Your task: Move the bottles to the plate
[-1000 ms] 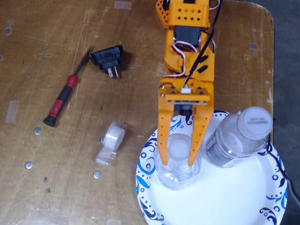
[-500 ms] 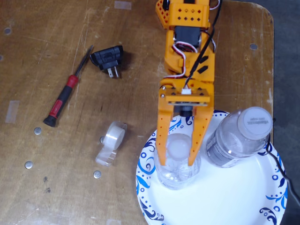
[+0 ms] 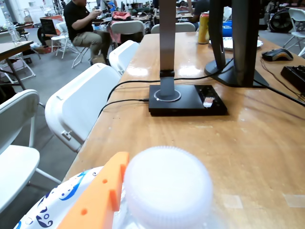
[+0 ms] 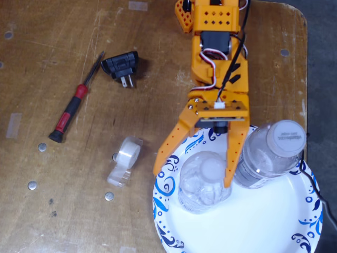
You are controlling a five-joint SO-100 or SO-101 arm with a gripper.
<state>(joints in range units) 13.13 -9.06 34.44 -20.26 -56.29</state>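
1. The hand [image 4: 192, 178] is spread open around one bottle [image 4: 204, 181], standing on the plate [image 4: 274, 221].
2. The second bottle [image 4: 268, 154] stands at its 2 o'clock.
3. Risk: a withdrawing finger could topple either.

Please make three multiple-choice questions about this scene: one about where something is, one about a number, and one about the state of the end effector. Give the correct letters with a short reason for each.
1. Where does the screwdriver lie in the fixed view?
A. on the plate
B. on the table, left of the black plug
C. between the bottles

2. How many bottles stand on the plate?
A. one
B. two
C. three

3. In what state is the end effector?
A. open
B. shut on a bottle
C. shut on the tape roll

Answers:
1 B: the screwdriver lies on bare wood, left of the black plug.
2 B: the left bottle and the right bottle both stand on the plate.
3 A: the end effector has its fingers spread wide apart.
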